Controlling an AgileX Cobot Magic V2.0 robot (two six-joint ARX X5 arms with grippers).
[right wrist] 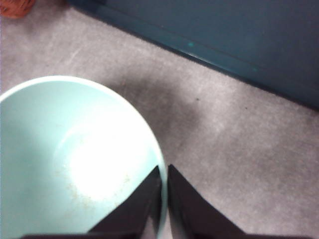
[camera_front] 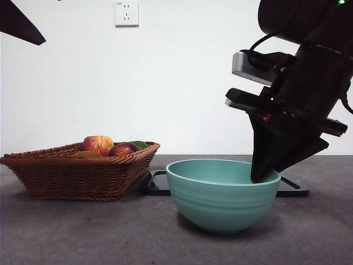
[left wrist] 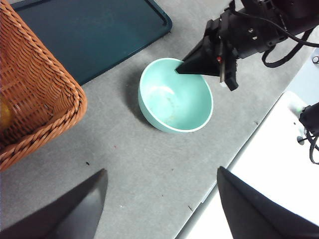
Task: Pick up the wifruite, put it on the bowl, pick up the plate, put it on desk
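The mint-green bowl stands empty on the grey desk. My right gripper reaches down at the bowl's right side, shut on its rim, with one jaw inside and one outside. A small golden-brown fruit, likely the wifruite, lies in the wicker basket left of the apple. My left gripper hangs open high above the desk, holding nothing. The only plate-like thing is a flat dark teal tray behind the bowl.
The basket also holds a red-yellow apple, a dark red fruit and something green. The desk's edge runs close to the bowl in the left wrist view. A black arm tip shows at the top left corner.
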